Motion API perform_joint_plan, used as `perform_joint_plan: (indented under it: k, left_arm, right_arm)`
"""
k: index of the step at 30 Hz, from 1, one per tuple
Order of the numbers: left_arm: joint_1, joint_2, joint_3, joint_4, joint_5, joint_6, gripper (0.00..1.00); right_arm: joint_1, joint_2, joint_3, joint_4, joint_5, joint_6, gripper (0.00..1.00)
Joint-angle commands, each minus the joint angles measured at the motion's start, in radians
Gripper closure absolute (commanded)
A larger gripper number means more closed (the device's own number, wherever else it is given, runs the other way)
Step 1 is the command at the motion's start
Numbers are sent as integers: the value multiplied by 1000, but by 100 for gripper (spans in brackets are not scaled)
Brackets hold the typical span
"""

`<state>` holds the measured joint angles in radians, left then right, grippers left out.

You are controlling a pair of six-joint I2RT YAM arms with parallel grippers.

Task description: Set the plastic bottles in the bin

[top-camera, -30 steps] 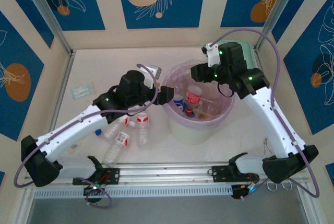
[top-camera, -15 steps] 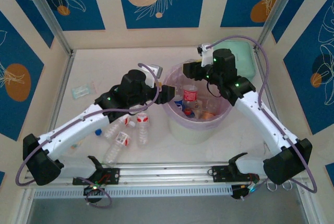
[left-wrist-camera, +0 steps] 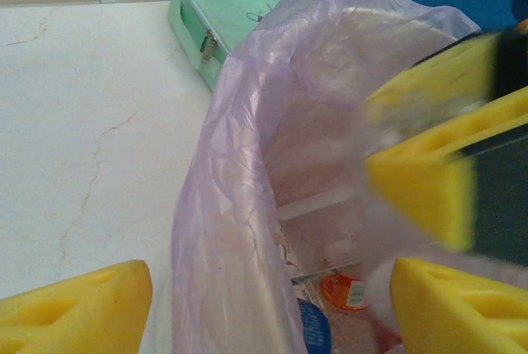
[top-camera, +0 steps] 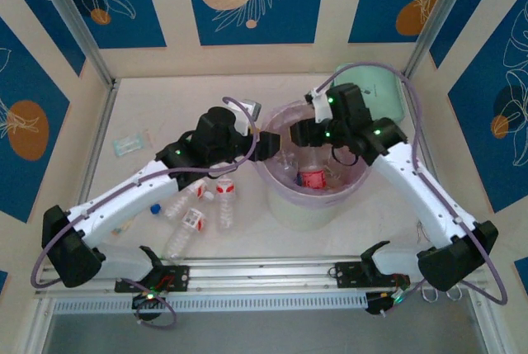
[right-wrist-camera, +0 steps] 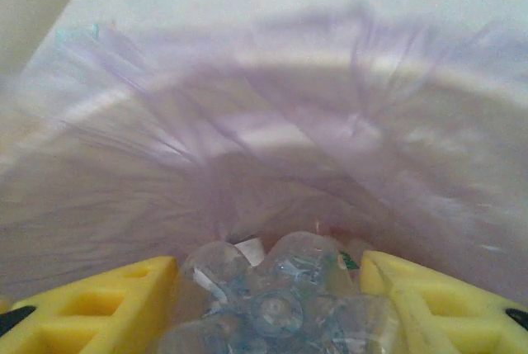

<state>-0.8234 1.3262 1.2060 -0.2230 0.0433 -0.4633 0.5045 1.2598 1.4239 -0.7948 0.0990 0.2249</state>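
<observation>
Pale table (top-camera: 165,106); bottle (right-wrist-camera: 276,304) clamped in right hand (right-wrist-camera: 268,280) (base showing), over bin (top-camera: 305,210).

From the left wrist, the yellow fingers (left-wrist-camera: 78,304) of the left end effector (left-wrist-camera: 272,288) are cut by the lower edge, and the right end effector (left-wrist-camera: 417,135) is a smear. A blue label (left-wrist-camera: 313,331) in the bin (left-wrist-camera: 223,205) is cropped. From the right wrist, the clear bottle (right-wrist-camera: 276,304) is cropped below, its label and cap hidden. Overhead, the right arm (top-camera: 412,172) covers part of the mint green zip case (top-camera: 384,86).
</observation>
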Motion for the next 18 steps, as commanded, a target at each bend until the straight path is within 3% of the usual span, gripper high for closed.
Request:
perform_joint_plan:
  k: [1,6,14,18]
  left_arm:
    - [-4,21,6,-52,-24,27,25]
    - [-5,8,2,-45,-46,28,25]
    - [-5,10,15,-48,-54,30,26]
    - [-4,6,2,-26,-50,19,26]
  right_arm:
    - [3,-30,113,-194,23,-54,100]
    - [-3,-9,8,-146,26,-41,97]
    - [-16,16,-317,99,-54,80,91]
    - [0,37,-386,169,-21,94,81]
